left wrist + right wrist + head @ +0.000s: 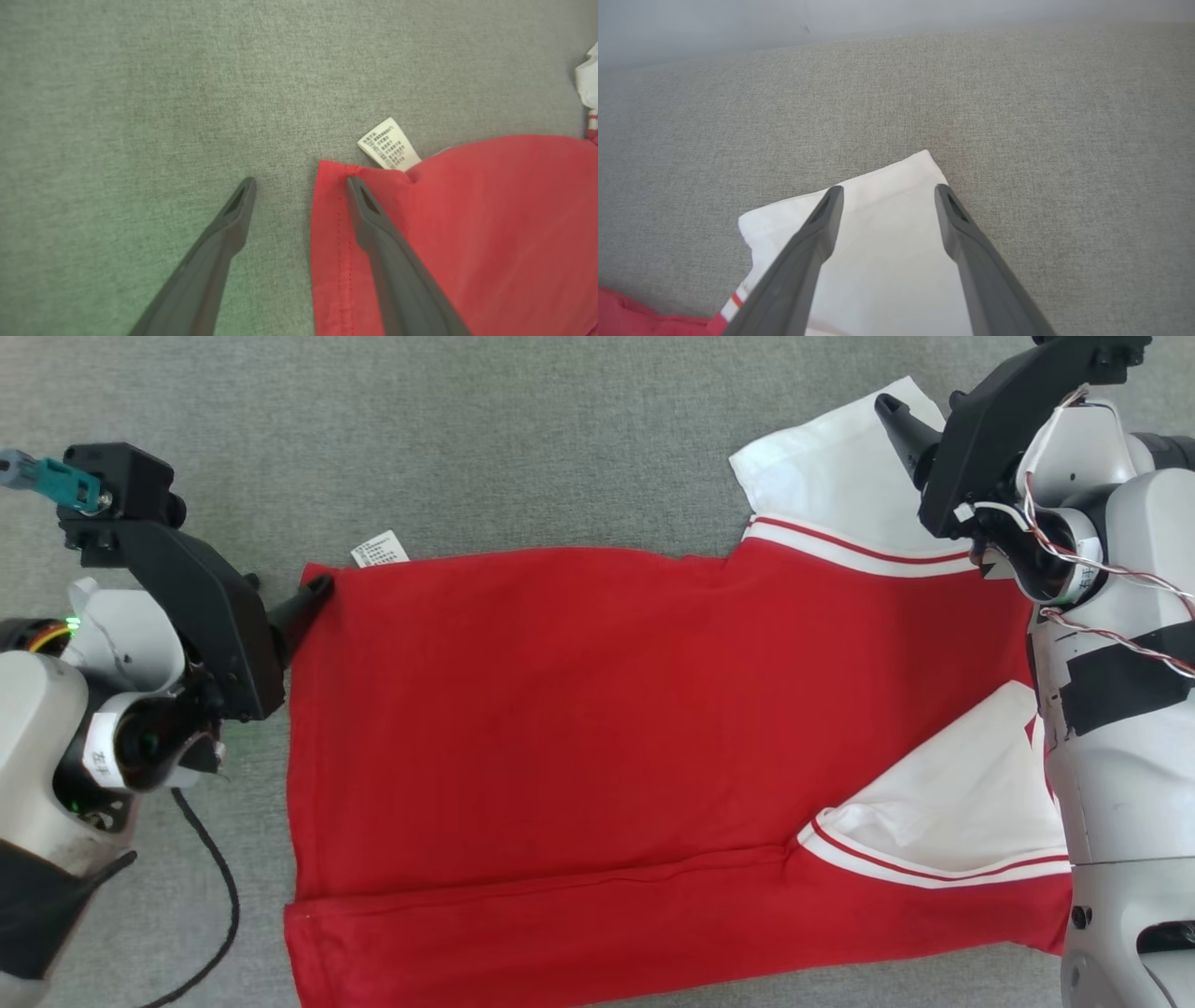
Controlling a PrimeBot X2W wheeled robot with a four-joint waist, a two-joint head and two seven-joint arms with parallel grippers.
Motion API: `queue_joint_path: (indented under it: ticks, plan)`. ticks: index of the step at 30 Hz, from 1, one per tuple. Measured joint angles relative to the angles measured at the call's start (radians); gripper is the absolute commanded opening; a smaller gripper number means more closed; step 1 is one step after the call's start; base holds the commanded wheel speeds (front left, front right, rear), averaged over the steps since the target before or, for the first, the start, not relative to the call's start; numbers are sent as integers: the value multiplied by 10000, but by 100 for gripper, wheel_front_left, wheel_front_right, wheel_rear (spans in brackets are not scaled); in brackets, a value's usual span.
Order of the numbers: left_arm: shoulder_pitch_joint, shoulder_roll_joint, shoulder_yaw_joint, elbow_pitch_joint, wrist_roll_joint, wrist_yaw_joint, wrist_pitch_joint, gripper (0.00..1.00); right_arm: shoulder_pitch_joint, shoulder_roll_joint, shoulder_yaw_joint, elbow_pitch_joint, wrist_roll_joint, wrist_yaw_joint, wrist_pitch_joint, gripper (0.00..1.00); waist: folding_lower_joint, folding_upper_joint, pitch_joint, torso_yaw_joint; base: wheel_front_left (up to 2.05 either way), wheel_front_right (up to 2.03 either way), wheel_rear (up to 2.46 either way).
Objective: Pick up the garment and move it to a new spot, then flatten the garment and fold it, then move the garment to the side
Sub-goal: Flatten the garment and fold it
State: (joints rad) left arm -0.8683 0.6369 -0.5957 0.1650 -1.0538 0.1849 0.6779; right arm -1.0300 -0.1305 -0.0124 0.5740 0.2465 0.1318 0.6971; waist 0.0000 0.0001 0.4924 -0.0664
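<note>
The garment (579,709) is a red shirt with white sleeves, spread flat on the grey cloth surface (523,439). Its near long edge is folded up as a strip (560,924). My left gripper (289,586) stands open at the far left hem corner. In the left wrist view that gripper (300,181) straddles the corner (331,186), one finger over red cloth and one over grey, beside a white care label (388,144). My right gripper (920,403) hangs open over the far white sleeve (831,467); in the right wrist view its fingers (888,188) frame the sleeve's end (887,242). Nothing is held.
The near white sleeve (952,793) lies folded in over the red body, partly behind my right forearm. A black cable (219,905) trails on the surface at the lower left. Beyond the sleeve, the grey surface ends at a pale edge (878,28).
</note>
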Motion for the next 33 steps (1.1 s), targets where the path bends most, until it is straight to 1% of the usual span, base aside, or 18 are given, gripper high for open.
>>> queue_joint_path:
  ticks: [6, 10, 18, 22, 28, 33]
  plan:
    - [-219, 113, -132, 303, 196, 0, 161, 100, -178, -12, 221, 171, 107, 0, -171, 100, -1, -1, 208, -169, 0, 0, 0]
    - [-320, 111, -136, 238, 52, 54, 460, 100, -240, -84, 265, 295, 165, 0, -276, 100, -1, -1, 273, -200, 0, 0, 0]
    - [-322, 205, -123, 86, 31, 36, 497, 100, -343, -109, 236, 508, 176, 0, -428, 100, 0, 0, 205, -139, 0, 0, 0]
    - [-293, 261, -167, -234, 12, 46, 593, 100, -319, -123, 198, 566, 176, 0, -477, 100, 0, -1, 112, -76, 0, 0, 0]
    - [-152, 506, -203, -849, 48, 107, 681, 100, -295, -140, 148, 589, 188, 0, -529, 100, 0, -1, 77, -35, 0, 0, 0]
    - [-37, 470, -328, -980, 115, 176, 644, 100, -285, -128, 138, 558, 222, 0, -541, 100, 0, -1, 190, -66, 0, 0, 0]
